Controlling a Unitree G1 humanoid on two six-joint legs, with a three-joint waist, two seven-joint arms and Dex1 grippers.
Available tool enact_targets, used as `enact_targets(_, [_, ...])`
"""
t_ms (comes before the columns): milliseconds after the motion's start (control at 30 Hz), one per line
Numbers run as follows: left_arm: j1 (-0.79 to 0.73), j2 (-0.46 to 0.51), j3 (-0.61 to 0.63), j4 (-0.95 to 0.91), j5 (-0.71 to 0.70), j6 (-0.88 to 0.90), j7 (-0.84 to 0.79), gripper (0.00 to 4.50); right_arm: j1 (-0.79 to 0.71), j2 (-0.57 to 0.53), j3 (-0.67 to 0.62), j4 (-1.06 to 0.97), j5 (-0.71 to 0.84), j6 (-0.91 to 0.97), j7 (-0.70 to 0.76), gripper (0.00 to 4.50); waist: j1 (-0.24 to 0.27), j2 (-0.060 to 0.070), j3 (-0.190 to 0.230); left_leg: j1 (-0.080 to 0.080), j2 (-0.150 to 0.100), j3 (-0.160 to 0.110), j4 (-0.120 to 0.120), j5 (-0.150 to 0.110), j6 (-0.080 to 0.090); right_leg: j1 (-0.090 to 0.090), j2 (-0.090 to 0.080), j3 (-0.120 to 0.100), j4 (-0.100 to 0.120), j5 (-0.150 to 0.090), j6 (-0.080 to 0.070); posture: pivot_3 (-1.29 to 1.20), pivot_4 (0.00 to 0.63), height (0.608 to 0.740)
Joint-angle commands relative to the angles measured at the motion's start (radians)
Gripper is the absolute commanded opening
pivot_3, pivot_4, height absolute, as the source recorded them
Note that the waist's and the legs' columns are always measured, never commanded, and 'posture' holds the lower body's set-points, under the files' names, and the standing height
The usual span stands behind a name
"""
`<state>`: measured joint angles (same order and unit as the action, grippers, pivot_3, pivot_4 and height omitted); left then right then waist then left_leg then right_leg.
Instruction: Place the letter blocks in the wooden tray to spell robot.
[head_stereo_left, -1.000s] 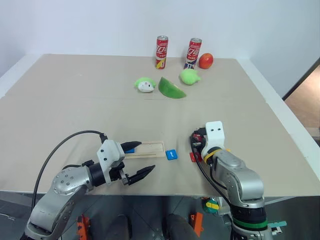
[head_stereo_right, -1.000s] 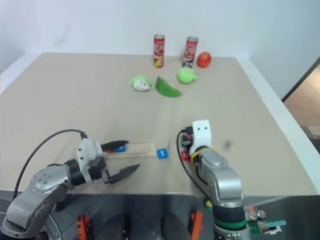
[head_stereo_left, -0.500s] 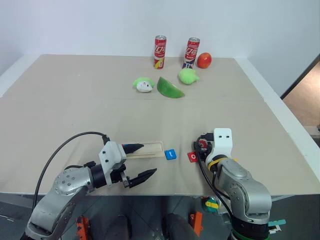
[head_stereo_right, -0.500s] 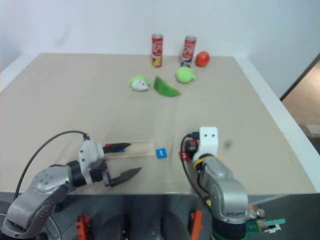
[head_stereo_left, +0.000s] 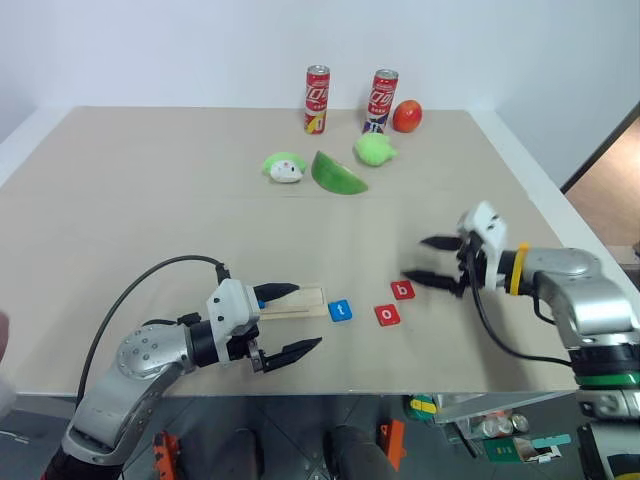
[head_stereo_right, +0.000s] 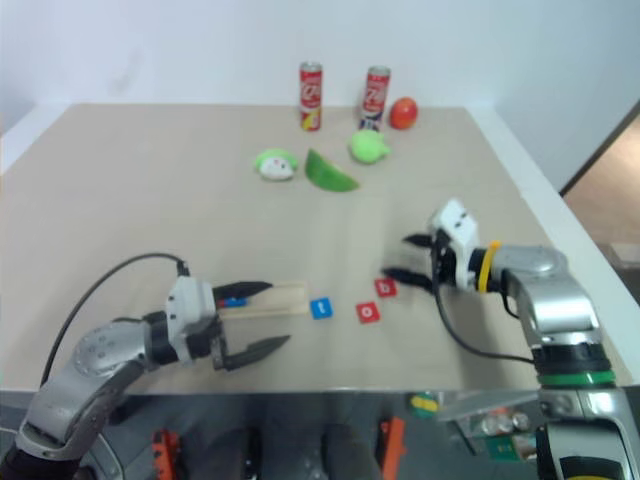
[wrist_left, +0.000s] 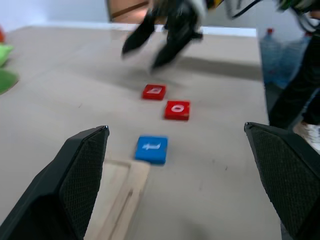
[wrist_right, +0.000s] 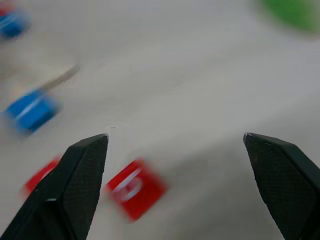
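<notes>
Since a second earlier, the right pincer (head_stereo_left: 432, 262) has been drawn up and away to the right from the spot near the front edge of the tabletop (head_stereo_left: 150, 200), and its fingers, then bunched low over a red tile, are now spread wide and hold nothing. Two red letter blocks are left uncovered where the arm had been: the red b tile (head_stereo_left: 403, 290) and, just beside it toward the front, the red o tile (head_stereo_left: 387, 314). The b tile was hidden under the arm before, so it is judged to have been released there. The blue t tile (head_stereo_left: 340, 310) lies flat close off the right end of the wooden tray (head_stereo_left: 300, 301), apart from it. Another blue tile (head_stereo_left: 261, 298) is seen at the tray's left part, close against the upper finger of the left pincer (head_stereo_left: 285, 321), whose fingers stand wide apart with nothing between them; whether that tile sits in the groove cannot be told. The left pincer has hardly shifted. A fifth tile, a red one, can be made out beside the blue one at the tray's left part. From this, the spelling is judged barely begun: three tiles lie loose on the tabletop outside the tray and are yet to be set in order.
</notes>
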<state>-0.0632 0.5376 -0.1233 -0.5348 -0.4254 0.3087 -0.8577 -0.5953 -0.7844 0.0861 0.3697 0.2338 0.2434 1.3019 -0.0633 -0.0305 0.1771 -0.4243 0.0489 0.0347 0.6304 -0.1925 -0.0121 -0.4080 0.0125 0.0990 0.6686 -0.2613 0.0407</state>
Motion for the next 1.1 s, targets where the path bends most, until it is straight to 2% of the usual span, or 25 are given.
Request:
enact_targets(33, [-0.004, 0.011, 0.005, -0.007, 0.004, -0.021, -0.007, 4.5, -0.136, -0.01, 0.054, 0.24, -0.083, -0.281, 0.162, 4.47, -0.001, 0.003, 0.002, 0.0, 0.0, 0.0, 0.0, 0.0, 0.0, 0.0, 0.0, 0.0, 0.0, 0.0, 0.0, 0.0, 0.15, 0.74])
enact_targets(133, [-0.005, 0.014, 0.01, -0.014, 0.006, -0.011, 0.001, 4.5, -0.228, 0.028, 0.079, 0.405, -0.114, -0.373, 0.212, 4.47, -0.001, 0.003, 0.003, 0.0, -0.001, 0.0, 0.0, 0.0, 0.0, 0.0, -0.001, 0.001, 0.0, 0.001, -0.001, 0.0, 0.15, 0.74])
enact_targets(233, [-0.006, 0.018, 0.014, -0.03, 0.009, 0.001, 0.015, 4.5, -0.26, 0.054, 0.092, 0.511, -0.146, -0.45, 0.239, 4.47, -0.001, 0.003, 0.003, 0.0, -0.001, 0.0, 0.0, 0.0, -0.001, 0.001, -0.001, 0.001, 0.0, 0.003, -0.005, 0.0, 0.15, 0.74])
enact_targets(267, [-0.007, 0.019, 0.016, -0.036, 0.009, 0.005, 0.021, 4.5, -0.26, 0.062, 0.091, 0.536, -0.153, -0.478, 0.241, 4.23, -0.001, 0.003, 0.003, 0.0, -0.001, 0.0, 0.001, 0.0, -0.001, 0.001, -0.001, 0.0, 0.0, 0.003, -0.005, 0.0, 0.15, 0.74])
enact_targets(533, [-0.007, 0.029, 0.024, -0.067, -0.003, 0.036, 0.045, 4.5, -0.221, 0.098, 0.077, 0.588, -0.15, -0.523, 0.231, 4.23, -0.001, 0.003, 0.003, 0.0, -0.001, 0.0, 0.003, 0.0, -0.001, 0.002, -0.002, 0.001, 0.0, 0.005, -0.004, 0.0, 0.15, 0.74])
enact_targets(667, [-0.006, 0.034, 0.025, -0.076, -0.016, 0.053, 0.052, 4.5, -0.188, 0.111, 0.043, 0.519, -0.114, -0.4, 0.178, 4.23, -0.001, 0.003, 0.003, 0.001, -0.001, 0.0, 0.004, 0.001, -0.002, 0.003, -0.001, 0.0, 0.0, 0.006, -0.003, 0.0, 0.15, 0.74])
enact_targets(833, [-0.009, 0.036, 0.017, -0.075, -0.017, 0.056, 0.049, 4.5, -0.099, 0.104, 0.031, 0.334, -0.109, -0.259, 0.109, 4.23, -0.001, 0.003, 0.002, 0.002, 0.0, 0.0, 0.004, 0.001, -0.002, 0.003, -0.001, 0.001, 0.001, 0.007, -0.003, 0.0, 0.15, 0.74])
enact_targets(967, [-0.011, 0.036, 0.011, -0.071, -0.021, 0.059, 0.044, 4.5, -0.011, 0.093, 0.023, 0.18, -0.102, -0.207, 0.069, 4.23, -0.001, 0.003, 0.002, 0.002, 0.0, 0.0, 0.006, 0.001, -0.002, 0.004, -0.001, 0.001, 0.001, 0.007, -0.002, 0.0, 0.15, 0.74])
enact_targets(1100, [-0.012, 0.036, 0.009, -0.063, -0.022, 0.058, 0.04, 4.5, 0.033, 0.084, 0.013, 0.131, -0.106, -0.206, 0.045, 4.23, 0.0, 0.003, 0.002, 0.002, 0.0, -0.001, 0.006, 0.001, -0.002, 0.004, -0.001, 0.001, 0.002, 0.006, -0.002, 0.0, 0.15, 0.74])
